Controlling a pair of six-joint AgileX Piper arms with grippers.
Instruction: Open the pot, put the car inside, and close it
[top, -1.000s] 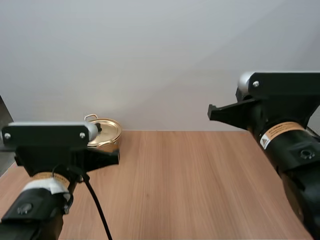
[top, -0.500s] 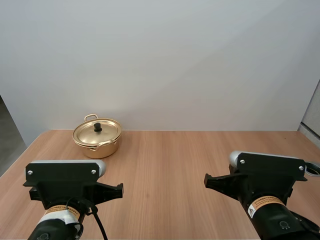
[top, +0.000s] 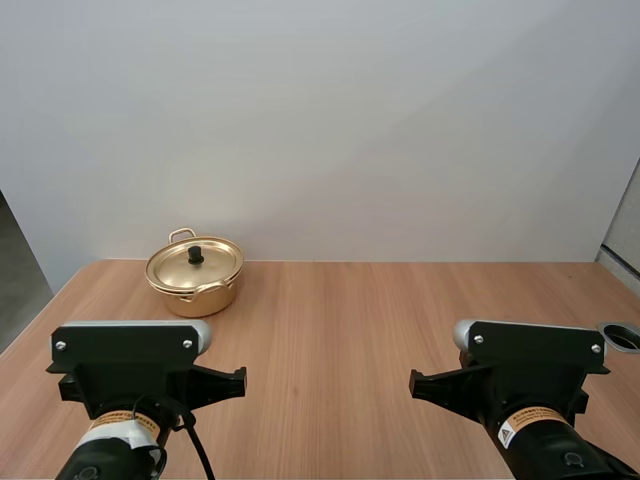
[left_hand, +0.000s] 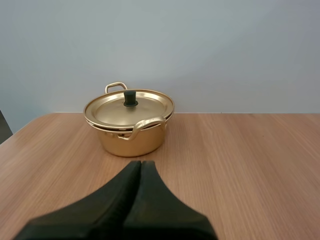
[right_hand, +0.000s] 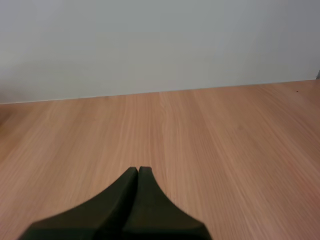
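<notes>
A gold pot (top: 195, 275) stands at the back left of the wooden table, its lid (top: 194, 262) on, with a black knob (top: 196, 256) in the middle. In the left wrist view the pot (left_hand: 131, 131) sits straight ahead of my left gripper (left_hand: 140, 163), which is shut on nothing and well short of it. My right gripper (right_hand: 138, 170) is shut too, its fingers lying together as one wedge over bare wood. Both arms (top: 135, 365) (top: 525, 365) are low at the near edge of the table.
A round dark hole with a metal rim (top: 620, 335) sits in the table near its right edge. A pale wall rises behind the table. The table's left edge (top: 45, 305) runs close to the pot.
Both arms have dropped from a raised pose to low at the near edge; the left arm no longer covers the pot. Over the last half second the right arm sank slightly more.
</notes>
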